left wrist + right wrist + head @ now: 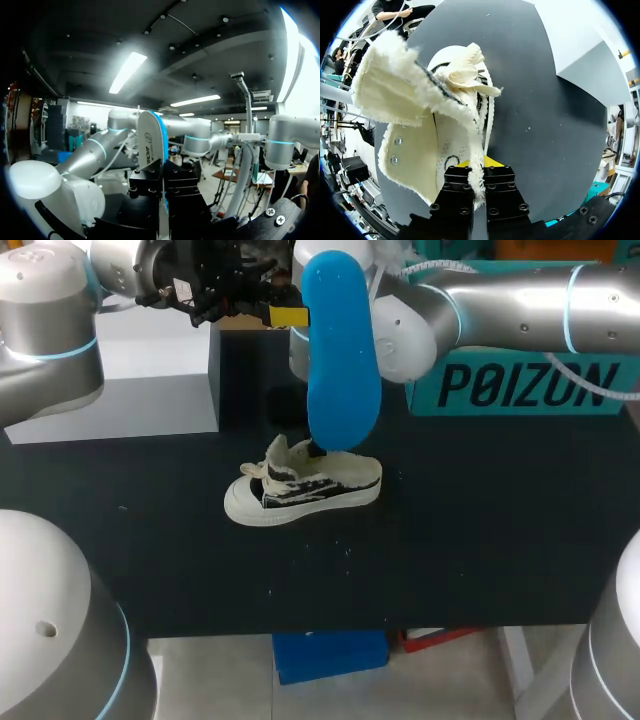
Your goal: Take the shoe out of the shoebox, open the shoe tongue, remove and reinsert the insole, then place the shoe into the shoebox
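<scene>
A cream low-top shoe (305, 488) with dark side stripes rests on its sole on the black table, toe towards the left. My left gripper (296, 317) holds the blue insole (340, 350) upright above the shoe. In the left wrist view the insole (149, 140) stands edge-on, pinched between the black fingers of the left gripper (164, 172). My right gripper (318, 449), mostly hidden behind the insole, reaches down to the shoe's opening. In the right wrist view it (479, 172) is shut on the frayed edge of the shoe (420, 100) beside the laces.
A teal shoebox (530, 390) stands at the back right under my right arm. At the back left sits a grey box (130, 400) with a dark wall (240, 370) facing the middle. The black table (480, 540) spreads bare around the shoe.
</scene>
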Controlling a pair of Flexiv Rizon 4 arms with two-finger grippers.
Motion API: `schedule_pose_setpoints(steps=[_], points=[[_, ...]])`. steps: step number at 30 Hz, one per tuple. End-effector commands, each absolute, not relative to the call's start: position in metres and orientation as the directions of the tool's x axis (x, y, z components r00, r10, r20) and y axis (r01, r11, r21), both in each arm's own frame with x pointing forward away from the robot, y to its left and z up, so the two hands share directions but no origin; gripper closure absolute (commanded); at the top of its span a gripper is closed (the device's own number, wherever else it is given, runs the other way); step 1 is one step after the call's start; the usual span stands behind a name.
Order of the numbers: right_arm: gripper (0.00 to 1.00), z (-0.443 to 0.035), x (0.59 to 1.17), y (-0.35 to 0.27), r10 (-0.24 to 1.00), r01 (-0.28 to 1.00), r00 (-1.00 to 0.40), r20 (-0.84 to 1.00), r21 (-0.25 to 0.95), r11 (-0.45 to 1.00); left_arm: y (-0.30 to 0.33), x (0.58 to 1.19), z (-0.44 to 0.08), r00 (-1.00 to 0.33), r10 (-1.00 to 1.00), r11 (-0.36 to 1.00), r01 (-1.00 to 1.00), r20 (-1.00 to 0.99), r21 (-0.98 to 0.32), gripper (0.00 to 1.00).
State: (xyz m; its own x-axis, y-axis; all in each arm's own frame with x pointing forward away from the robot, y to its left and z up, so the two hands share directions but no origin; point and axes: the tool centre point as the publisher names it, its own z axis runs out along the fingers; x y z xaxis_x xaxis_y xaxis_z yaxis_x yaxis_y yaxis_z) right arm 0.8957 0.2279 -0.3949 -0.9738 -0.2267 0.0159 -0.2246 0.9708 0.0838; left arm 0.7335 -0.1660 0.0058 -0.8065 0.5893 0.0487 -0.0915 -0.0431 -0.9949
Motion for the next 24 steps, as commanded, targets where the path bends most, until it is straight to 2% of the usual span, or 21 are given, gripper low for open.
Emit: schedule_pose_setpoints(steps=[1, 3, 6, 11, 16, 24], points=[[1.00, -0.389, 0.897, 0.223, -0.157, -0.157, -0.988, 0.001, 0.061, 0.986, -0.167, 0.732, 0.006, -0.809, 0.585, -0.042, -0.090, 0.049, -0.995, 1.00], [1.00, -0.384, 0.903, 0.217, -0.045, -0.045, -0.999, -0.001, 0.001, 0.999, -0.167, 0.732, 0.006, -0.809, 0.585, -0.042, -0.090, 0.049, -0.995, 1.00], [1.00, -0.370, 0.903, 0.204, 0.056, 0.055, -0.998, 0.016, -0.032, 0.998, -0.167, 0.732, 0.006, -0.809, 0.585, -0.042, -0.090, 0.049, -0.995, 1.00], [1.00, -0.344, 0.910, 0.186, 0.253, 0.253, -0.967, 0.040, -0.013, 0.967, -0.167, 0.732, 0.006, -0.809, 0.585, -0.042, -0.090, 0.049, -0.995, 1.00], [1.00, -0.329, 0.915, 0.175, 0.398, 0.397, -0.917, 0.018, -0.018, 0.917, -0.167, 0.732, 0.006, -0.809, 0.585, -0.042, -0.090, 0.049, -0.995, 1.00], [1.00, -0.322, 0.919, 0.164, 0.727, 0.728, -0.686, -0.022, -0.004, 0.686, -0.167, 0.732, 0.006, -0.809, 0.585, -0.042, -0.090, 0.049, -0.995, 1.00]])
